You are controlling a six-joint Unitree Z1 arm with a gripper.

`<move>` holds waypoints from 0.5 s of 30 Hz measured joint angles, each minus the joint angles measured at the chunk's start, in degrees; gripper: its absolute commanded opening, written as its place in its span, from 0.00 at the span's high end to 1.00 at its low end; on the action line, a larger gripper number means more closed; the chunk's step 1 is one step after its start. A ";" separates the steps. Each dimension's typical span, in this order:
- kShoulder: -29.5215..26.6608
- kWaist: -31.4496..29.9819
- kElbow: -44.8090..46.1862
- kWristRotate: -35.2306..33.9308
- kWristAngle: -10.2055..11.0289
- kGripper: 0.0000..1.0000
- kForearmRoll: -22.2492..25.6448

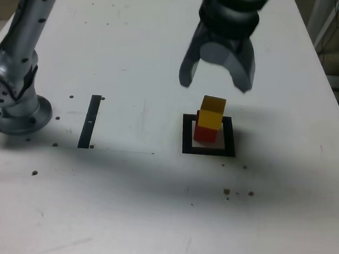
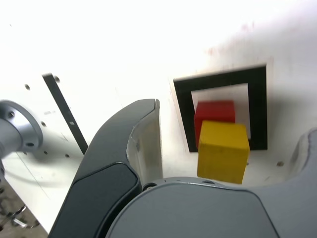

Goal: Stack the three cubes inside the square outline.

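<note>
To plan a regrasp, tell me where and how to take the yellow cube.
Grip the yellow cube by two opposite upright side faces, coming straight down from above. It sits on the red cube with its sides exposed, and the open end effector looks wide enough to straddle it. Staying high should leave the red cube undisturbed.

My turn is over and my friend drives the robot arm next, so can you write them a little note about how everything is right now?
Gripper: open and empty, above the stack.
Red cube: at the bottom, inside the black square outline.
Yellow cube: on top of the red one, sitting a bit off-centre.
Green cube: not seen in either view.
Done: two cubes stacked in the outline.
Left: find the green cube and put it on top of the yellow one. Go gently, since the uneven stack might tip.
</note>
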 measured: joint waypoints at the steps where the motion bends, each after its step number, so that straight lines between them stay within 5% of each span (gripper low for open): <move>1: -0.14 0.69 0.00 0.57 0.18 0.00 0.00; 15: 0.26 13.33 -3.45 14.42 1.34 0.01 -1.30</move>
